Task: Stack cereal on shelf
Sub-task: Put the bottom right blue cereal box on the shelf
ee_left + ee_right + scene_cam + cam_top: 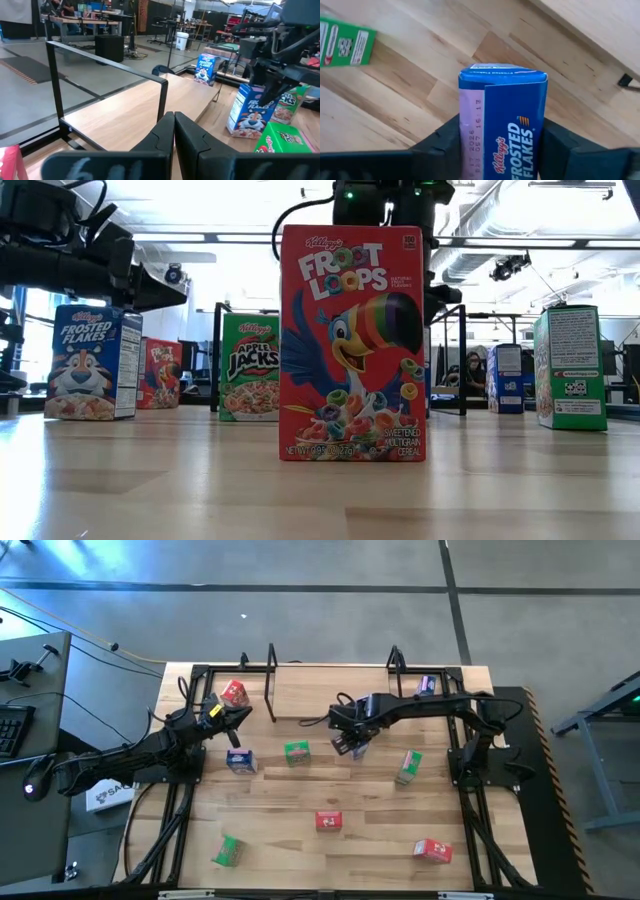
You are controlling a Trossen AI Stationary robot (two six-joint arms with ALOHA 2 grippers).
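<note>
Small cereal boxes stand scattered on the table. A blue Frosted Flakes box (502,115) stands near the middle, just in front of the shelf (330,690), a low wooden board with black end frames. My right gripper (502,150) has come down over this box (247,107) and is closing on it. Another blue box (427,685) stands on the table just right of the shelf. My left gripper (174,125) is shut, level and holds nothing, near the shelf's left frame (270,680) and a red box (234,693). My right gripper has the blue box between its two fingers, one on each of two opposite sides (467,145), near the box's upper end. The fingers (272,92) come from above, pointing down. The box stands on its bottom end on the table, nearly upright.
Other boxes on the table: green (296,752), blue (240,760), green (408,766), red (329,821), red (432,851) and green (228,850). In the low view a red Froot Loops box (352,345) hides the right gripper's fingers. Bare board lies between the shelf's frames.
</note>
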